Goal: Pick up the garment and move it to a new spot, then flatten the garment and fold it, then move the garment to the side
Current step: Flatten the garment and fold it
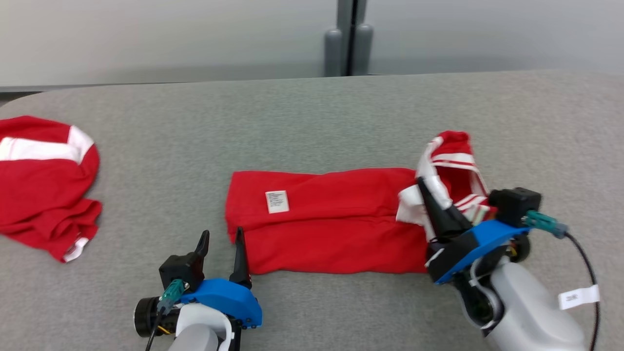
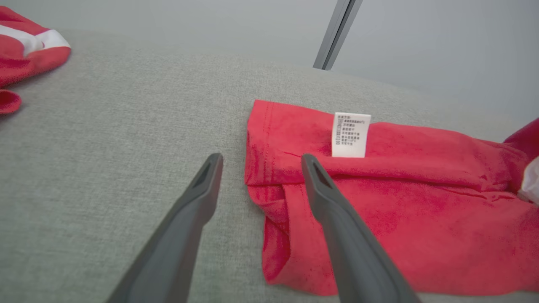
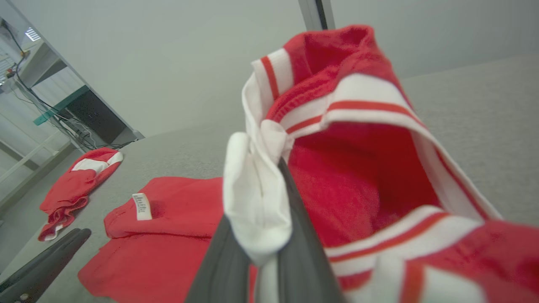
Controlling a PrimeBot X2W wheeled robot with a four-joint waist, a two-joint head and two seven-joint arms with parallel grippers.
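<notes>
- garment (image 1: pixel 331 219): red, folded into a long strip, lies mid table (image 1: pixel 312 112). White label (image 1: pixel 277 201) faces up near its L end.
- R gripper (image 1: pixel 423 187): fingers pinched tight on white-striped trim (image 3: pixel 257 202) at garment's R end. That end is lifted and bunched; rest lies flat.
- L gripper (image 1: pixel 222 234): fingers wide apart, holding nothing. Sits low at garment's near L corner, one finger (image 2: pixel 337 219) over red cloth, other over bare table; contact unclear.
- shirt (image 1: pixel 44 190): 2nd red/white one, crumpled at table's far L, well apart.
</notes>
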